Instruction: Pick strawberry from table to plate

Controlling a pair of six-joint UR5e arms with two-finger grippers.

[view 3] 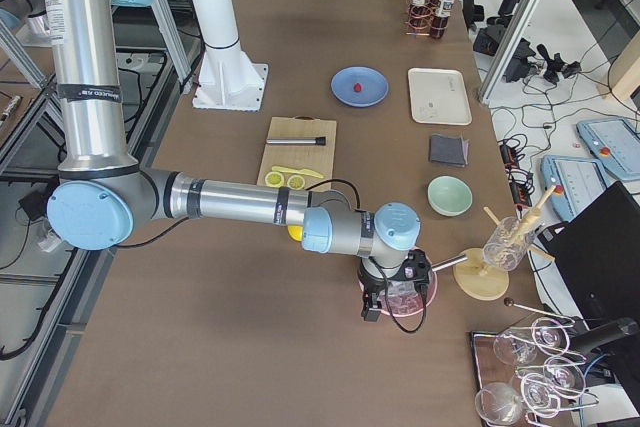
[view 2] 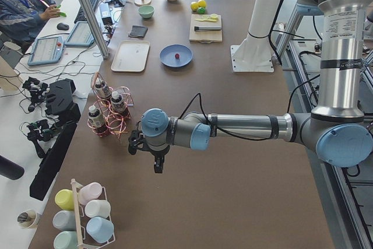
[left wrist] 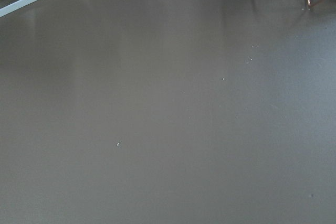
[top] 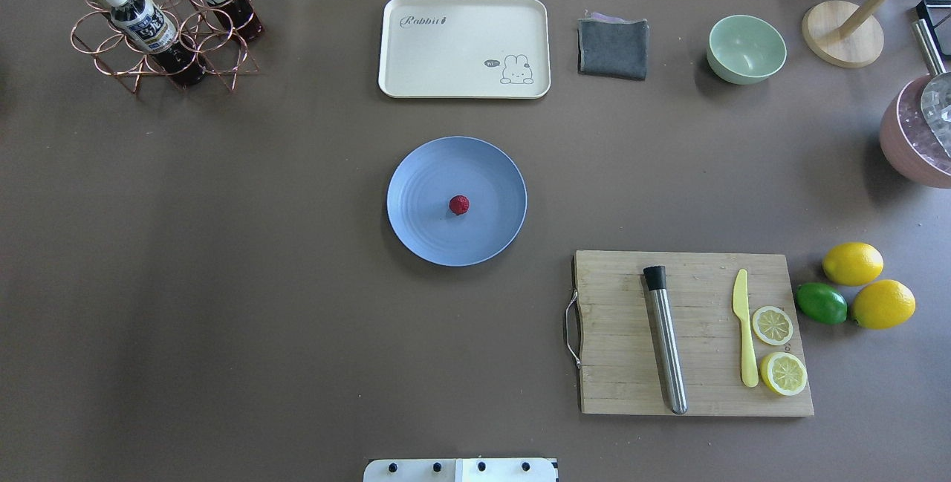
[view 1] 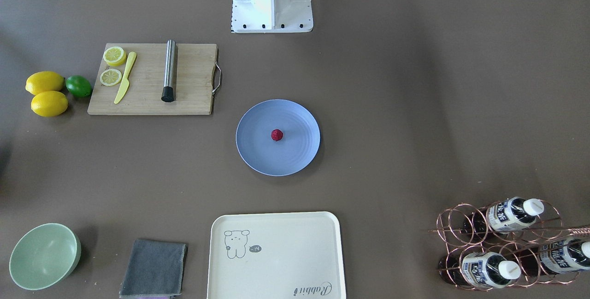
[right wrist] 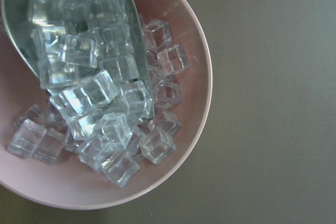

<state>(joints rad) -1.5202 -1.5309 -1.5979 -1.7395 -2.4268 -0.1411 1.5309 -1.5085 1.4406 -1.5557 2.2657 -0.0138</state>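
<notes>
brown-grey table, seen from behind my shoulders: the strawberry sits on the blue plate, close to the plate's centre, and the plate lies about midway along the table, apart from the cutting board and the cream tray.

my two claws hang at opposite ends of the table. the left gripper points down over bare table just beside the copper bottle rack, near the far corner on my left. the right gripper hovers over the pink bowl of ice cubes at the right-hand end. both show only in the side views, so i cannot tell how wide either one stands, but each carries nothing; neither wrist camera shows a finger.

from either claw the berry lies inward, toward the table's middle, well apart from both, and i cannot say which arm is nearer. it is roundish, with no long axis to line up on.

by my reading the move to the plate is done, with nothing left to pick.
</notes>
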